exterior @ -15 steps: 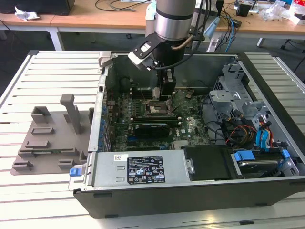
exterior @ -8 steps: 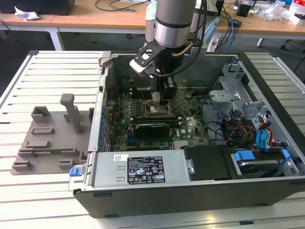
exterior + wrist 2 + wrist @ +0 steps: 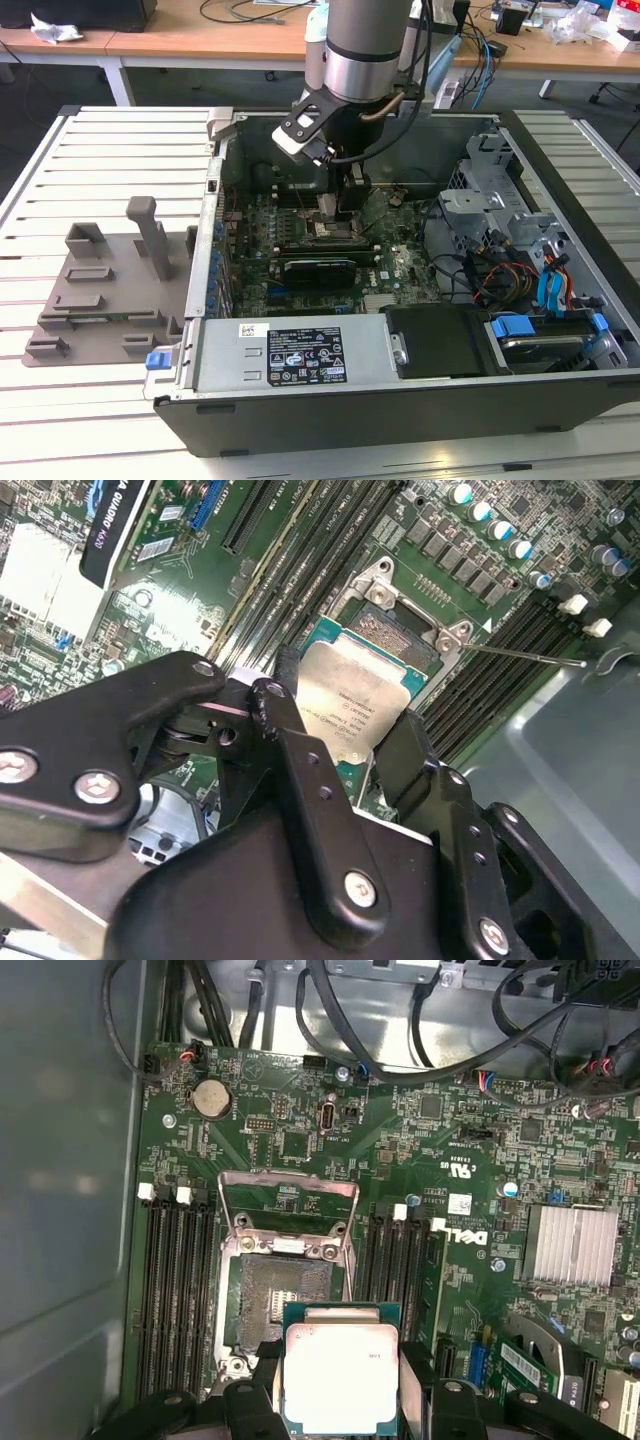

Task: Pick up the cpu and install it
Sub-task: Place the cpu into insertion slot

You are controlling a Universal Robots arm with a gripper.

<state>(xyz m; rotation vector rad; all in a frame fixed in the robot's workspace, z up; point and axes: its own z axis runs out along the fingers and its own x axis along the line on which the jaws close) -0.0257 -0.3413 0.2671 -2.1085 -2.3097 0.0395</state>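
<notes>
Over the socket [image 3: 285, 1295], silver-topped green-rimmed cpu [image 3: 340, 1375], fingers [image 3: 405, 755] gripping

Matt silvery metal cpu [image 3: 340, 1375] top

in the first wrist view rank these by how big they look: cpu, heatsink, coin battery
1. cpu, which looks largest, though it is closer to the camera than the board parts
2. heatsink
3. coin battery

Open PC case [image 3: 420, 400] on slatted table [image 3: 110, 150] w/ grey fixture tray [image 3: 110, 300] beside it, at the exterior view's left
</notes>
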